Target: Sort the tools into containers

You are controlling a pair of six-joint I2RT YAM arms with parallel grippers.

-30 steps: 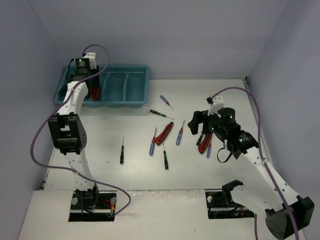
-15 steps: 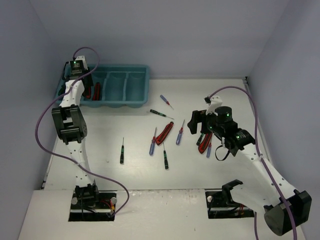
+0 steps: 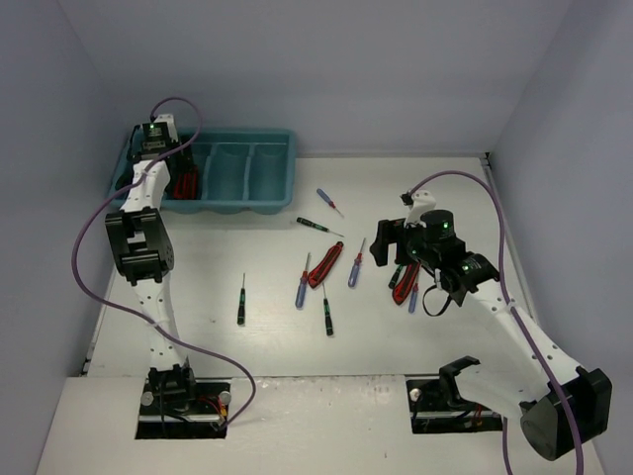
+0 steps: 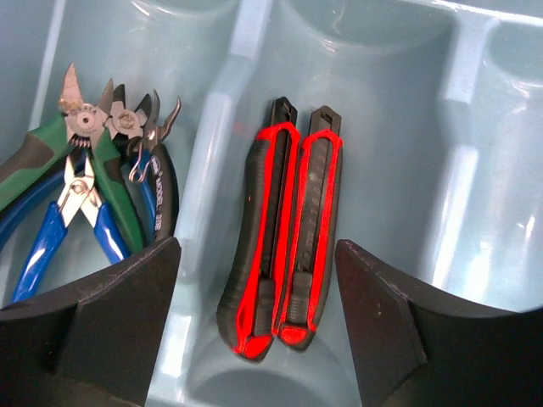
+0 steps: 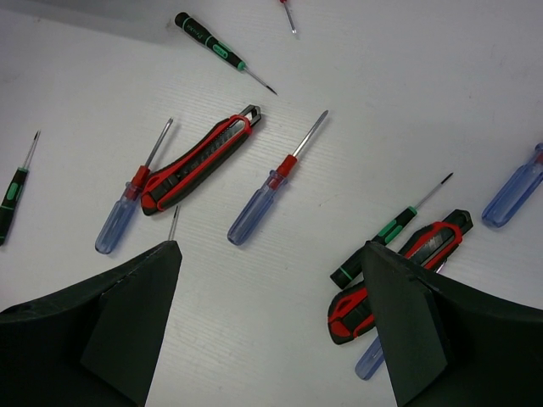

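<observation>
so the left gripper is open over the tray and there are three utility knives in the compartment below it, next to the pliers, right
Not quite: there are two utility knives, not three. The left wrist view shows them side by side in the compartment below the open left gripper, with the pliers in the neighbouring compartment of the tray.

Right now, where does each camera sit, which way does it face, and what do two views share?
Top external: above and behind the bases, looking down on table, teal tray, left arm and right arm.
Left wrist: above the tray, facing down at utility knives and pliers; open left gripper at bottom.
Right wrist: above the table, facing down at screwdrivers; open right gripper below.
Shared: top and left wrist both show the tray's knives.
</observation>
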